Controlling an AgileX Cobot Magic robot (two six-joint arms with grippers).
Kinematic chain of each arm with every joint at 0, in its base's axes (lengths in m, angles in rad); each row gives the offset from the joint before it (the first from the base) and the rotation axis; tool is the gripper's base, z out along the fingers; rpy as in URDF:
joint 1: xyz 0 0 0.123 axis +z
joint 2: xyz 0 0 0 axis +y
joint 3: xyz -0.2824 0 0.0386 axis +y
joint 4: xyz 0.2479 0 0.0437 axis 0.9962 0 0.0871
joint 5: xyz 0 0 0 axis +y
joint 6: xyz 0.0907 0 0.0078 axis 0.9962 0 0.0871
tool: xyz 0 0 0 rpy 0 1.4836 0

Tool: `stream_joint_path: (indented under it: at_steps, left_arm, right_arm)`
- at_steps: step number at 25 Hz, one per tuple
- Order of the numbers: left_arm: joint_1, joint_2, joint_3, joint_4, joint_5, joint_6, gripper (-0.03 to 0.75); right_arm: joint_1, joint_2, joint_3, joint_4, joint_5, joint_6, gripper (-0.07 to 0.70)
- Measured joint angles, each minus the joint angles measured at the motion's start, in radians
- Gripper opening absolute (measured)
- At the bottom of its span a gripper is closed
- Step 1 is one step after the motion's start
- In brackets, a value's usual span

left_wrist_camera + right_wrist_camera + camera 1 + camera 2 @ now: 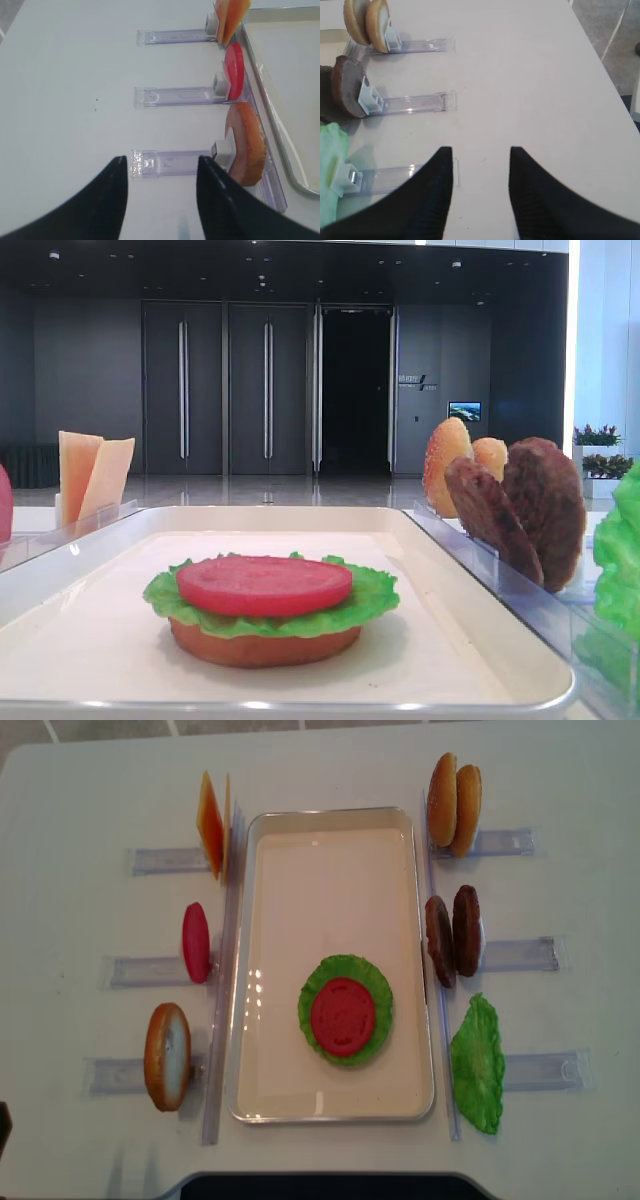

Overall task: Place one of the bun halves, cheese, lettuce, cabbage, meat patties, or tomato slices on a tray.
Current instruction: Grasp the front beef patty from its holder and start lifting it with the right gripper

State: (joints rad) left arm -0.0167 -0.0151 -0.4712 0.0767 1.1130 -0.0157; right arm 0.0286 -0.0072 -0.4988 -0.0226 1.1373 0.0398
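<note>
Here both arms hung high over bare bench, left jaws [160, 172] and right jaws [481, 162] open and empty, well outside the tray [245, 970] rim, the patties [452, 935] beside it.

No text, label or number is legible anywhere.

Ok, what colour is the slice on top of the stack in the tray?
Pinkish red, on the tomato slice over green lettuce; clearest in the overhead view.
</note>
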Motion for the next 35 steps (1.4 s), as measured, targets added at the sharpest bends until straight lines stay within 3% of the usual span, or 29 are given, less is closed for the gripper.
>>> stream_joint_path:
  at_steps: [25,35]
  left_arm:
    - [0.0,0.0,0.0,0.0,0.0,0.0,0.339]
    - [0.0,0.0,0.0,0.0,0.0,0.0,0.337]
  right_arm:
    - [0.0,0.002,-0.01,0.034,0.002,-0.014,0.288]
    - [0.0,0.388,-0.195,0.046,0.012,-0.028,0.288]
